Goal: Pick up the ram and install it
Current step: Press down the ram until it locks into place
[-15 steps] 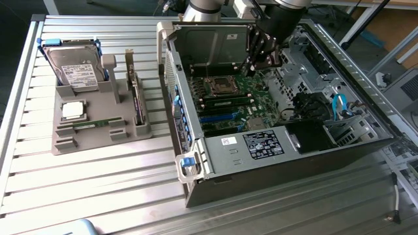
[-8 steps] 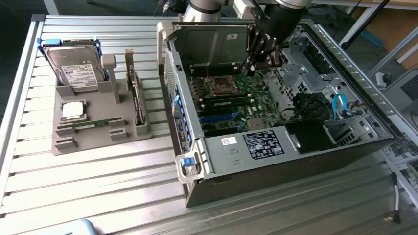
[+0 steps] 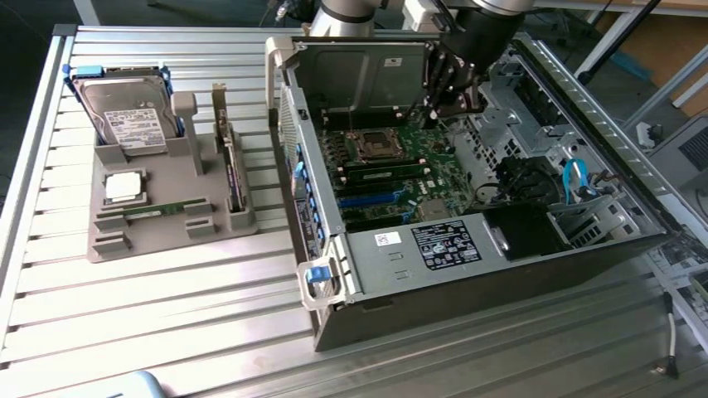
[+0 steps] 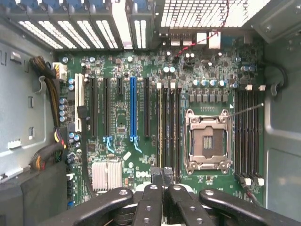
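One ram (image 3: pixel 155 209), a thin green stick, lies in the grey holder (image 3: pixel 111 242) at the exterior view's left. A second ram (image 3: pixel 384 172) sits among the black memory slots beside the empty processor socket (image 3: pixel 373 145) inside the open computer case (image 3: pixel 465 282). In the wrist view this ram (image 4: pixel 161 127) stands edge-on in its slot. My gripper (image 3: pixel 440 109) hangs inside the case above the motherboard, at the far side of the socket. Its black fingertips (image 4: pixel 156 175) are pressed together, so the gripper (image 4: pixel 162 174) is shut, with nothing visible between them.
The grey holder also carries a hard drive (image 3: pixel 128 120), a square silver processor (image 3: pixel 124 186) and an upright expansion card (image 3: pixel 230 166). Inside the case are a drive cage (image 3: pixel 360 75), blue cables (image 3: pixel 575 178), a cable bundle (image 4: pixel 47 89) and a heatsink (image 4: pixel 106 175).
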{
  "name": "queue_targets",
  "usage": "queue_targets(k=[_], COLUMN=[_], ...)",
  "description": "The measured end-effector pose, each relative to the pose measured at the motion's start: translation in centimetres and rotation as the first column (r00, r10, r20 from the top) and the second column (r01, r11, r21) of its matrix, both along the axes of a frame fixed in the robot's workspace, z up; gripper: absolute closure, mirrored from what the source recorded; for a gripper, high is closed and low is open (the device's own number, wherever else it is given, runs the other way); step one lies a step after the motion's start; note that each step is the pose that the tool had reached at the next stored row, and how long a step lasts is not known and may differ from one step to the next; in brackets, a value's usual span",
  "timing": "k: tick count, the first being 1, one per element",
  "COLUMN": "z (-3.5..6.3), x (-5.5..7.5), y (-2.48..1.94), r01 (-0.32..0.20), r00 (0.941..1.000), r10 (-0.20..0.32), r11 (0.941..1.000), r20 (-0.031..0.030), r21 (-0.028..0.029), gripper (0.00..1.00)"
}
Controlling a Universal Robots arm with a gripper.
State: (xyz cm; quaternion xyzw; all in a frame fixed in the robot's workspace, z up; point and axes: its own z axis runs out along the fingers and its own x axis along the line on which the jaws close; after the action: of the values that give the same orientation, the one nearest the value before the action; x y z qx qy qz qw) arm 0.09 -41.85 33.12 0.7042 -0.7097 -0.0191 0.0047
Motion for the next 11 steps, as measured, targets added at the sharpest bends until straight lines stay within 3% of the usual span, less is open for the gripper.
queue_targets(k=[11], z=[0.00], x=[2.0], y=[0.00], r01=[0.000], r00=[1.0000], r10=[0.000], r11=[1.0000], r20=[0.0000], r21=[-0.0001], gripper=[0.90])
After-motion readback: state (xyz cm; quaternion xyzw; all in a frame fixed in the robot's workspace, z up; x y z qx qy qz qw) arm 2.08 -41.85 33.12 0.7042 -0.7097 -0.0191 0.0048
